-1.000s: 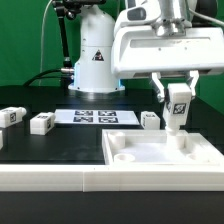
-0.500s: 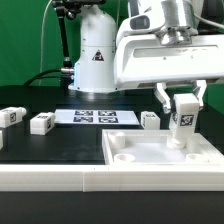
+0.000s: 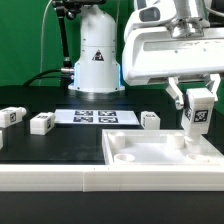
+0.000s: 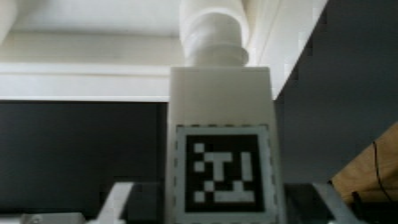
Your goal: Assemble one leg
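The leg (image 3: 200, 118) is held upright by the gripper (image 3: 200, 103), which is squeezed tight onto its two sides. A black-and-white tag is seen on the front of the leg. The leg is held over the near corner of the big white tray (image 3: 150, 158), on the exterior view's right. It cannot be told if the tray is touched by the leg. In the wrist view, the leg (image 4: 222, 110) is seen between the two fingers (image 4: 128, 200). Four small white blocks (image 3: 41, 123) are seen on the black table (image 3: 60, 145). The marker board (image 3: 95, 117) is laid flat among them.
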### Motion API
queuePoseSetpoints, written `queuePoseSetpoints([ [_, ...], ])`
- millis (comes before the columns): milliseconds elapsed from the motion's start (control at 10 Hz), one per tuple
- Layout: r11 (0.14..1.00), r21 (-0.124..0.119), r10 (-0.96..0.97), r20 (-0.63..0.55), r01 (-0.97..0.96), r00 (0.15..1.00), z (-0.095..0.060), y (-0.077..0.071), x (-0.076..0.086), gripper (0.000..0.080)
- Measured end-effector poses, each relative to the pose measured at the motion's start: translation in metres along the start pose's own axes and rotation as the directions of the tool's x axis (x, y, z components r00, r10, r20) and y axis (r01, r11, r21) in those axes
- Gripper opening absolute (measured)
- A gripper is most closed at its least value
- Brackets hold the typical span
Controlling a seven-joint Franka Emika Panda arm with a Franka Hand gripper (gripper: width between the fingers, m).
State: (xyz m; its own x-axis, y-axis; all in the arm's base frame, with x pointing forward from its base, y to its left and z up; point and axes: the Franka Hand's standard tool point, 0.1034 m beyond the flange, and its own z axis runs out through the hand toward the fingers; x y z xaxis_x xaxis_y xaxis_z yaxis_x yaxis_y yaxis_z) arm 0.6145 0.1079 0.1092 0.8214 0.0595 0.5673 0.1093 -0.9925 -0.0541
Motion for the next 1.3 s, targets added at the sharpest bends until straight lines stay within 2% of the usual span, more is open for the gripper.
queuePoseSetpoints([
  [200, 1.0, 0.0, 0.004, -0.002, -0.004, 1.0, 0.004, 0.0, 0.002, 0.0291],
  [700, 1.0, 0.002, 0.001, 0.005, -0.001, 1.0, 0.016, -0.004, -0.008, 0.0291],
  [1100, 1.0, -0.002, -0.004, -0.025, 0.004, 1.0, 0.019, -0.008, -0.007, 0.0291],
  [1200, 1.0, -0.002, -0.005, -0.025, 0.005, 1.0, 0.02, -0.008, -0.008, 0.0291],
  [1300, 1.0, -0.002, -0.008, -0.011, 0.007, 1.0, 0.023, -0.01, -0.017, 0.0291],
])
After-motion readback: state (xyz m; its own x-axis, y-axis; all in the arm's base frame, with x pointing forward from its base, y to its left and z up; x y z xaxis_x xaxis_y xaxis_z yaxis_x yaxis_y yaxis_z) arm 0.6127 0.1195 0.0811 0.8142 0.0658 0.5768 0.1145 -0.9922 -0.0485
